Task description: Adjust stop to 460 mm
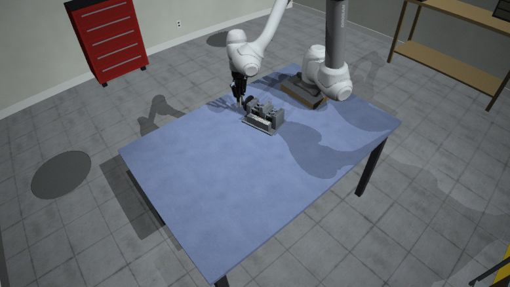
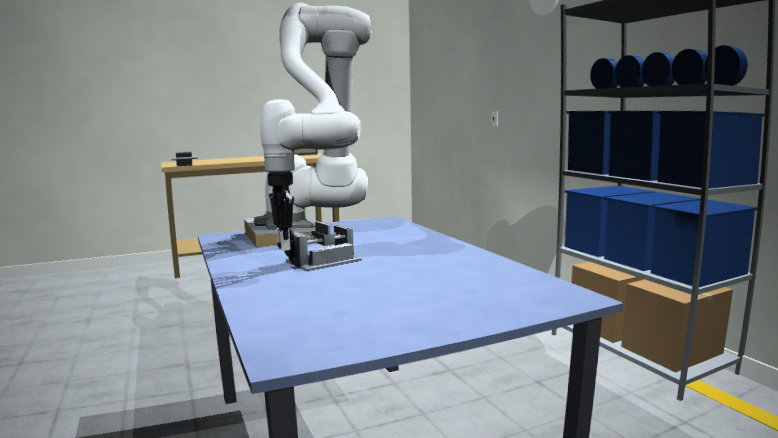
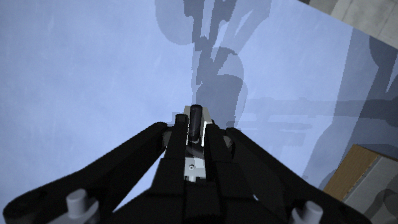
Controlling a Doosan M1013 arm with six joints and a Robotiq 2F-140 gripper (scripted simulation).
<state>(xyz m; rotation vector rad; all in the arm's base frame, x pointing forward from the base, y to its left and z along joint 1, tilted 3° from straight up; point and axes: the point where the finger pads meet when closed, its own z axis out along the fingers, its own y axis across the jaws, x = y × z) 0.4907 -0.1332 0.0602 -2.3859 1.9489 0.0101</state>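
closed narrow at the jaws, holding the handle (image 3: 195, 120) of the handwheel (image 1: 248, 101) (image 2: 294, 253), beside the stop (image 1: 264, 109) (image 2: 322, 228) on the table (image 1: 214, 178) (image 2: 408, 310) (image 3: 75, 75). too tiny to read 460 mm. left to do: maybe more turning, then letting go.

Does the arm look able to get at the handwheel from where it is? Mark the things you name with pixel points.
Yes, most likely: the gripper (image 1: 239, 103) (image 2: 283, 245) is already at the handwheel (image 1: 248, 102) (image 2: 293, 251), and nothing visible stands between them.
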